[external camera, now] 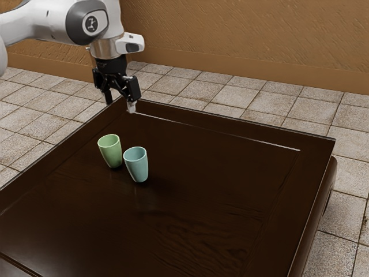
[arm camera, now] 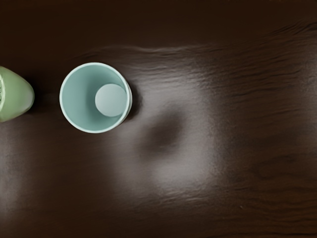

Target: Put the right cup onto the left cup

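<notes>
Blue cup point(external camera: 137, 167) stands upright left of centre in the exterior view, just beside the upright green cup point(external camera: 109, 153), on a glossy, dark wood table point(external camera: 207, 213). At upper left, the black gripper point(external camera: 120, 105) holds its fingers point(external camera: 108, 96) apart. Beyond lie mottled pale floor tiles point(external camera: 233, 97) and a rough tan wall point(external camera: 248, 40).

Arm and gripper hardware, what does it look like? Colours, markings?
White, rounded arm; dark grey round joint cap with a small light logo; silvery metal collar; white housing with a dark face at the wrist. Black, angular two-finger gripper, one fingertip pale.
</notes>
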Motion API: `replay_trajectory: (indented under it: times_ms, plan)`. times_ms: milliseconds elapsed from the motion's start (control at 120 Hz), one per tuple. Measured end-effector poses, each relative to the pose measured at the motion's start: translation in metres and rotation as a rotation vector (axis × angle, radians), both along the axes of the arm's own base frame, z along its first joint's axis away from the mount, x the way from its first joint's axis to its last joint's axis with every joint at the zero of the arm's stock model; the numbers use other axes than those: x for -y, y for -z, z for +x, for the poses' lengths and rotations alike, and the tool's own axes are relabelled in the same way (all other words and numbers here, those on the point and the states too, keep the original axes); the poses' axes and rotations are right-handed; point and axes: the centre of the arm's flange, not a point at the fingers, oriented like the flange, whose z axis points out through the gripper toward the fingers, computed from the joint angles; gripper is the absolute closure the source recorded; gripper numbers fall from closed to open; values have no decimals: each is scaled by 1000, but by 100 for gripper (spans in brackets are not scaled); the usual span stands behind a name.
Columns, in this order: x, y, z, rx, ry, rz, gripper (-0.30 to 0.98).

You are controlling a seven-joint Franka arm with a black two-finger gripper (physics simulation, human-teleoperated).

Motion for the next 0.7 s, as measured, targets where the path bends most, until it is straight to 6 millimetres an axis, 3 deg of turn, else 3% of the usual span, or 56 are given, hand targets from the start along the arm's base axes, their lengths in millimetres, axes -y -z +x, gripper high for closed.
replay_trajectory:
  times_ms: [125, 267, 458, 608, 700]
  plan:
    - [-2, 3, 3, 14, 3, -2, 0]
    - [-1, 34, 4, -16, 6, -12, 0]
    - [-1, 95, 10, -80, -11, -47, 2]
    - [-3, 147, 19, -125, -33, -69, 10]
    - [-4, 167, 27, -129, -44, -79, 16]
